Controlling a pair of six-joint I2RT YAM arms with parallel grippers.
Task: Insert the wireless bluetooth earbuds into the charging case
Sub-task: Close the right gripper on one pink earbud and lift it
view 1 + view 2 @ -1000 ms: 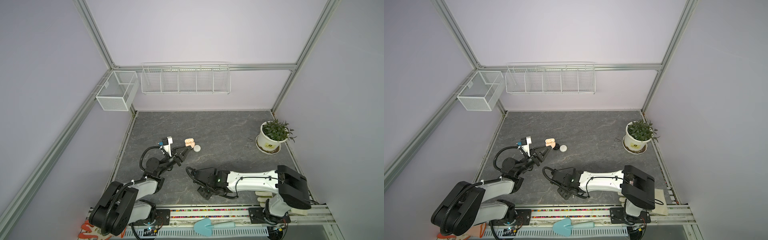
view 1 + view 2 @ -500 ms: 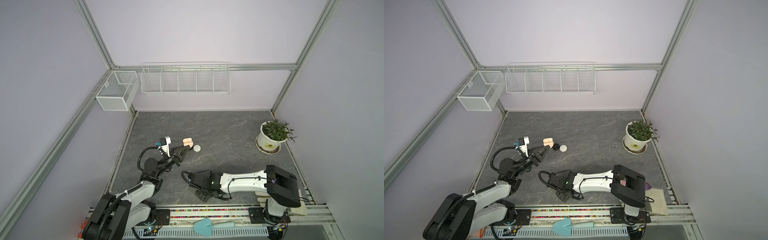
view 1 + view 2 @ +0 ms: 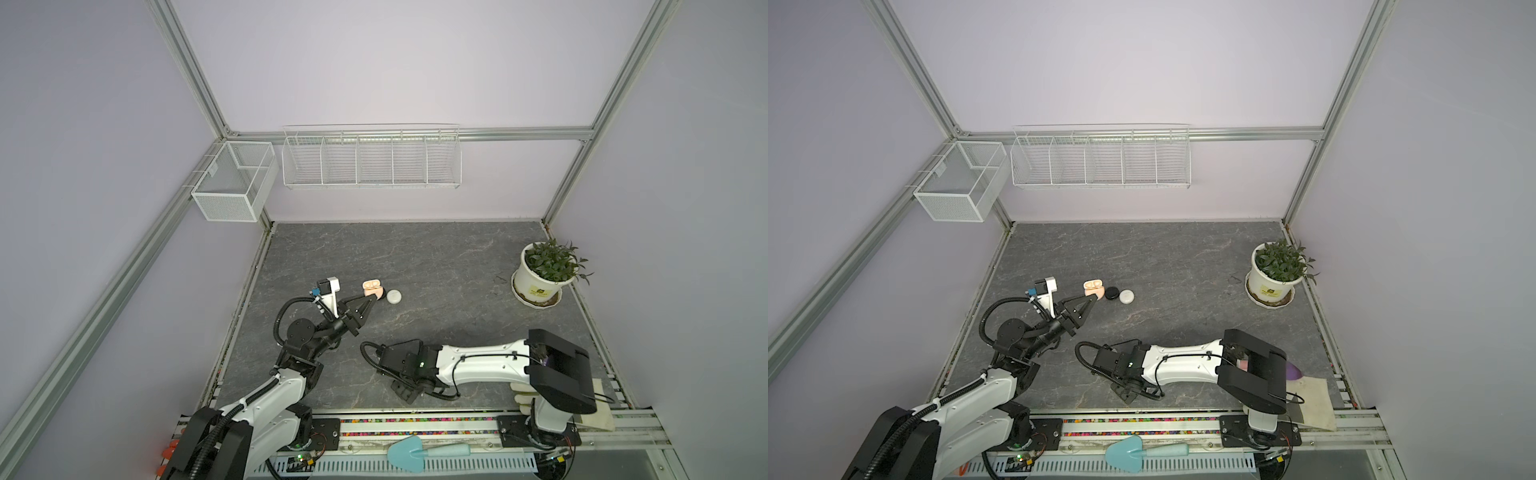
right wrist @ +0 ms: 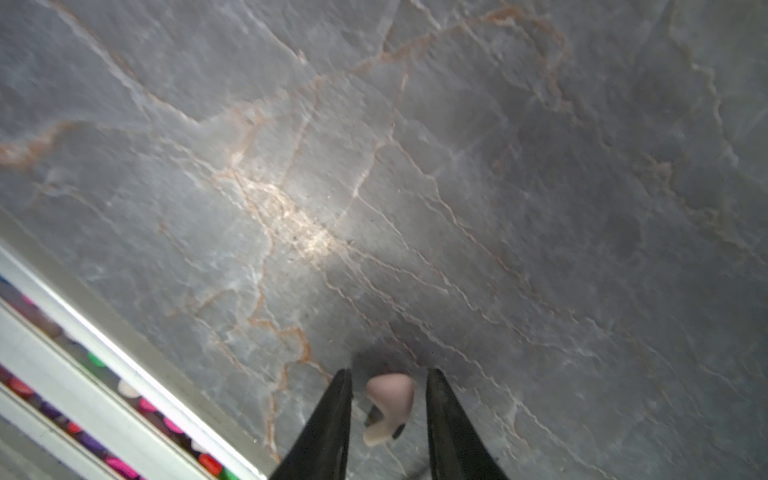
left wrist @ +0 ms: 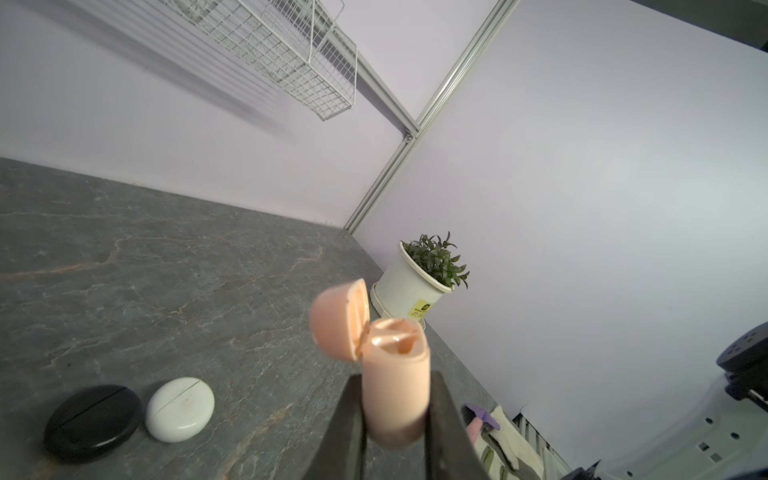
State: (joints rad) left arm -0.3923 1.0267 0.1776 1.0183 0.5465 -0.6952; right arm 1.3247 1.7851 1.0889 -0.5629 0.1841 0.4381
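The pale pink earbud (image 4: 390,401) lies on the grey marbled tabletop (image 4: 374,166) near its front edge, between the spread fingers of the right gripper (image 4: 388,372), touching neither. The left gripper (image 5: 395,375) clamps the pink charging case (image 5: 395,353), its lid flipped open.

Grey veined stone counter (image 3: 436,257), sparsely laid.
Left of centre in the top right view, a black round case (image 3: 1111,293) and a white round case (image 3: 393,296) lie side by side. A potted plant (image 3: 540,278) stands at the right edge. The right wrist view shows a pale pink earbud (image 4: 390,405) on the stone.
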